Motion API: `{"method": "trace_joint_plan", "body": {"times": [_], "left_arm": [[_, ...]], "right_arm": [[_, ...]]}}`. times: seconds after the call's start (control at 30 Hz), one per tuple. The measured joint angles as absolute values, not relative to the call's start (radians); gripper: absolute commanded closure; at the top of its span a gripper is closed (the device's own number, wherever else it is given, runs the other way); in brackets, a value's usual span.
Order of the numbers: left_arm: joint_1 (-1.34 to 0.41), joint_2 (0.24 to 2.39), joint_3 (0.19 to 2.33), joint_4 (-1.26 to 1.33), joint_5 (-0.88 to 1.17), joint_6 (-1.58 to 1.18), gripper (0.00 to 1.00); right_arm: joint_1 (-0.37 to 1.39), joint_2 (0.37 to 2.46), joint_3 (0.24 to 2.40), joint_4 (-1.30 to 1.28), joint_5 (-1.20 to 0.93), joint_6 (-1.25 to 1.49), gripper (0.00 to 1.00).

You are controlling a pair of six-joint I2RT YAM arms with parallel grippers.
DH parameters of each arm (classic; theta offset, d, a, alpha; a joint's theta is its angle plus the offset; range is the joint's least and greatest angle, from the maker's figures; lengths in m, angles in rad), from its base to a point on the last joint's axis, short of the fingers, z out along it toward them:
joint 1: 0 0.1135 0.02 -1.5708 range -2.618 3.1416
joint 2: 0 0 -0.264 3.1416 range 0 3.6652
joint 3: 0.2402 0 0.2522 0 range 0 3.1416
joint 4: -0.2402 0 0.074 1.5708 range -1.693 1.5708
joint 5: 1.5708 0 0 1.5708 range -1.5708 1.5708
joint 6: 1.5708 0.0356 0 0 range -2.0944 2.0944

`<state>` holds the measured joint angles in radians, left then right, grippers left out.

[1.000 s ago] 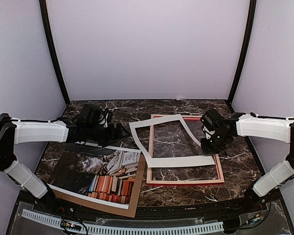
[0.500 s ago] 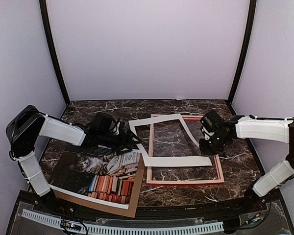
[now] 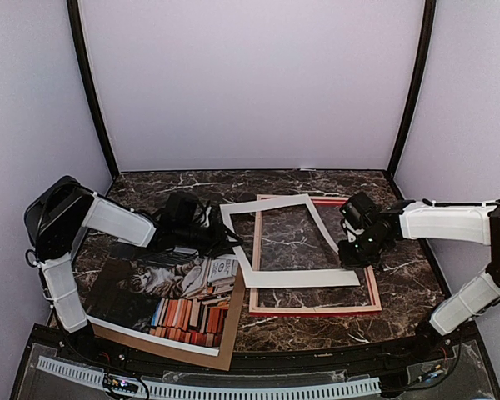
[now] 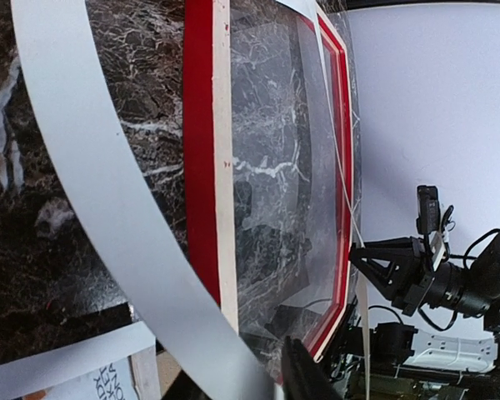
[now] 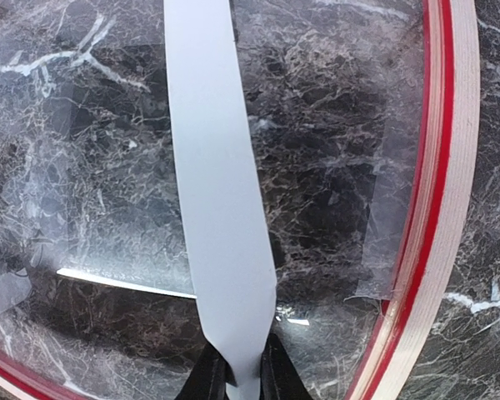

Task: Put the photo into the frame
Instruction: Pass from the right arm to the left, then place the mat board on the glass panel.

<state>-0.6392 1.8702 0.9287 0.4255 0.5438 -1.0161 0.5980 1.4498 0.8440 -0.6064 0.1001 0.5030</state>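
Top external, left to right. Left arm (image 3: 117, 223) reaching in over far-left tabletop (image 3: 132, 188). Photo (image 3: 162, 300) near left, print side up on board (image 3: 230, 333), outside frame, not yet in. Long axis roughly left-right, slightly skewed; cat toward left, books toward near right. Lies just on near side of left jaws, well apart from right jaws, so left arm nearer by far.

Left jaws at left edge of mat (image 3: 304, 277); grasping it or only beside it, cannot tell, tips mostly cropped in left wrist. Mat skewed across frame (image 3: 315, 311), left corner hanging off toward photo, partly blocking opening.

Frame centre-right, flat, long axis seemingly near-far, so crosswise to photo; quarter turn probably needed. Right jaws over frame's right side, clenched on mat's right strip, plain in right wrist. Right arm (image 3: 446, 221) coming in from right. Likely order: mat squared up on frame first, then photo rightward into opening.
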Motion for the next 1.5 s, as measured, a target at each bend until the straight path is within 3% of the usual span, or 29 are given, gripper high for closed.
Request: {"method": "trace_joint_plan", "body": {"times": [0.1,0.23,0.37,0.5,1.07,1.5], "left_arm": [[-0.639,1.874,0.929,0.435,0.548,-1.017,0.89],[-0.639,1.874,0.943,0.439,0.557,-1.008,1.00],[-0.639,1.874,0.984,0.406,0.567,-0.977,1.00],[-0.639,1.881,1.059,0.344,0.591,-0.931,1.00],[-0.652,2.024,1.325,0.086,0.699,-0.785,1.00],[-0.677,2.052,1.361,0.069,0.694,-0.790,1.00]], "right_arm": [[0.598,1.450,0.839,-0.606,0.100,0.506,0.79],[0.598,1.449,0.836,-0.606,0.097,0.509,0.62],[0.601,1.441,0.835,-0.609,0.092,0.506,0.44],[0.601,1.404,0.837,-0.621,0.090,0.507,0.37],[0.471,1.351,0.894,-0.686,0.157,0.441,0.34],[0.339,1.346,0.870,-0.633,0.095,0.388,0.34]]}}
